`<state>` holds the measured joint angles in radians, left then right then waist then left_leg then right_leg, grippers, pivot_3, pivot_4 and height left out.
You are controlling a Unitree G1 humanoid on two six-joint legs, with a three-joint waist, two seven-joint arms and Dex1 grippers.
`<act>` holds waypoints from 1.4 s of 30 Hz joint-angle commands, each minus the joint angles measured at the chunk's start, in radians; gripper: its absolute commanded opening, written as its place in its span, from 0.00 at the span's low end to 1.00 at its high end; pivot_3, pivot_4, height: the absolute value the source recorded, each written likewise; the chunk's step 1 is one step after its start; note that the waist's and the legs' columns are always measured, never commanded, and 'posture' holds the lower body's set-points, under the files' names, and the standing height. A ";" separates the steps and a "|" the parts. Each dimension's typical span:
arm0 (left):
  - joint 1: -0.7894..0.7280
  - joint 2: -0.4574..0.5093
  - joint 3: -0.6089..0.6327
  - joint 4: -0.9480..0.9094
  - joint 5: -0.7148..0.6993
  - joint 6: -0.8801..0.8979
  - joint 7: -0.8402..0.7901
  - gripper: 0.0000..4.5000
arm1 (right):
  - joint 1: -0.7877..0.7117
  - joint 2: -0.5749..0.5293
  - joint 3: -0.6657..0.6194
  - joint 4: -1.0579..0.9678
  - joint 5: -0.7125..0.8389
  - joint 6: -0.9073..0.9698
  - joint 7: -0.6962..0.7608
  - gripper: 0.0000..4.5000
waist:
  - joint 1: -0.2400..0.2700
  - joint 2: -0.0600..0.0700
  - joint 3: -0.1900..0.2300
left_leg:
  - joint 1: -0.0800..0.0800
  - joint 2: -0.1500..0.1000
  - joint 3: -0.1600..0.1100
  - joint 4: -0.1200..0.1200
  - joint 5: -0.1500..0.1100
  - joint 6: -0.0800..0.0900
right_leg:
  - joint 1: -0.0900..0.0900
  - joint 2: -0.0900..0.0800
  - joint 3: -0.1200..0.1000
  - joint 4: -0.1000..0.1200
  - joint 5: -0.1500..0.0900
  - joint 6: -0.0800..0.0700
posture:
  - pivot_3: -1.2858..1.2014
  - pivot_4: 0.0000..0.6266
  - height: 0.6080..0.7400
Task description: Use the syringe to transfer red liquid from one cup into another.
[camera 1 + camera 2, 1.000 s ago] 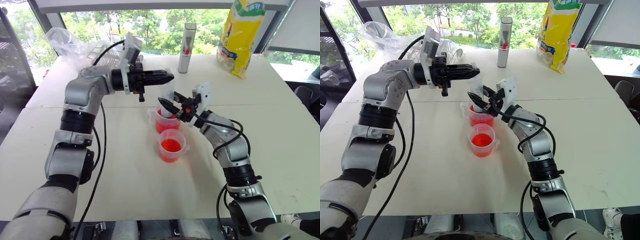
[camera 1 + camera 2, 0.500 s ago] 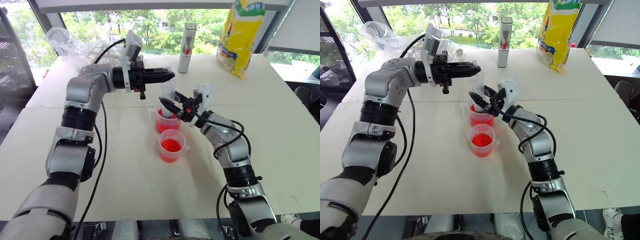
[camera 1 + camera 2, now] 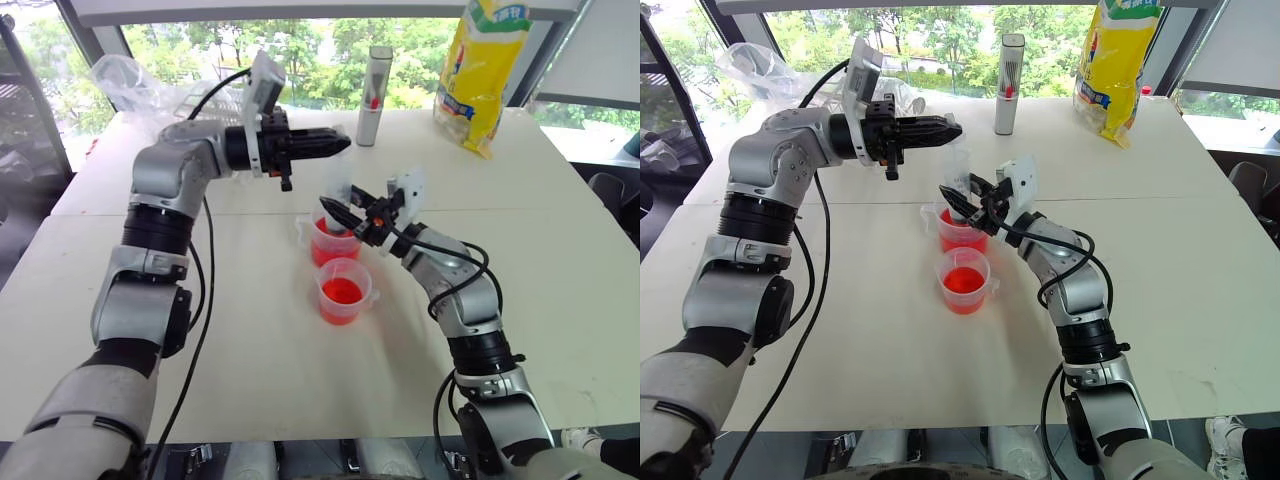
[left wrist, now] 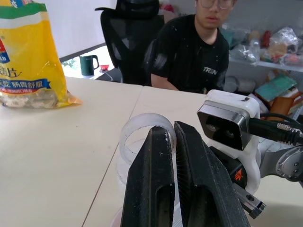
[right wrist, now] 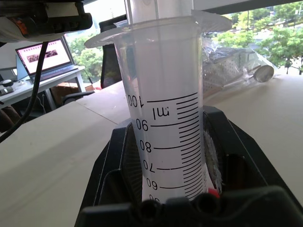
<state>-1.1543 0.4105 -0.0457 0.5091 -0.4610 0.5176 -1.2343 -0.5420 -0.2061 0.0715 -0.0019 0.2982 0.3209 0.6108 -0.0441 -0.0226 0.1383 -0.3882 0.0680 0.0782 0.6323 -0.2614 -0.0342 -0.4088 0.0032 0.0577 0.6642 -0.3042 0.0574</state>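
I have both hands over the middle of the white worktop, well in from every edge. Bare surface lies all around the two cups, widest toward me and to my right. Along the far edge stand a grey cylinder and a yellow bag, with crumpled clear plastic at the far left corner; all are well apart from the cups.

The syringe stands nearly upright, long axis vertical, its lower end down inside the farther cup, which holds red liquid. My right hand is clamped shut on the barrel. In the right wrist view the barrel rises between the black fingers, graduations facing the camera, flange at the top.

My left hand points level across toward my right, fingers pressed together. In the left wrist view their tips sit at the ring of the plunger, but I cannot tell whether they pinch it.

The nearer cup, with a small side handle, sits just beside the first and also holds red liquid. A person sits beyond the worktop.
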 commanded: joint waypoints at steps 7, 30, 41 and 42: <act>-0.091 0.019 0.086 -0.046 -0.022 -0.060 0.037 0.02 | 0.027 -0.009 0.053 -0.004 -0.012 0.034 0.031 0.31 | 0.000 0.000 0.000 | 0.000 0.000 0.000 0.000 0.000 0.000 | 0.000 0.000 0.000 0.000 0.000 0.000 | 0.52 0.24 1.00; 0.053 0.114 0.100 -0.176 -0.030 0.024 0.051 0.99 | -0.055 0.000 -0.005 -0.006 0.011 0.029 0.015 0.31 | -0.002 0.000 0.000 | 0.001 0.000 0.000 0.000 0.000 0.000 | 0.000 0.001 0.000 0.001 0.000 0.000 | 0.52 0.24 1.00; 0.152 0.238 0.165 -0.256 -0.050 0.075 0.088 0.99 | -0.101 -0.005 -0.036 -0.043 0.031 0.035 0.002 0.31 | 0.002 0.000 0.000 | 0.000 0.000 0.000 0.000 0.000 -0.001 | 0.000 0.000 0.000 0.001 0.000 0.000 | 0.52 0.24 1.00; 0.151 0.236 0.165 -0.257 -0.050 0.073 0.089 0.99 | -0.106 -0.009 -0.040 -0.057 0.035 0.041 0.001 0.31 | 0.002 0.000 0.000 | 0.000 0.000 0.000 0.000 0.000 -0.001 | 0.000 0.000 0.000 0.001 0.000 0.000 | 0.52 0.24 1.00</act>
<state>-0.9886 0.6405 0.0971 0.2882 -0.4920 0.6012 -1.1490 -0.6087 -0.2110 0.0622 0.0064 0.3048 0.3662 0.6143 -0.0418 -0.0227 0.1382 -0.3882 0.0682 0.0781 0.6327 -0.2611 -0.0347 -0.4086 0.0026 0.0581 0.6649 -0.3042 0.0574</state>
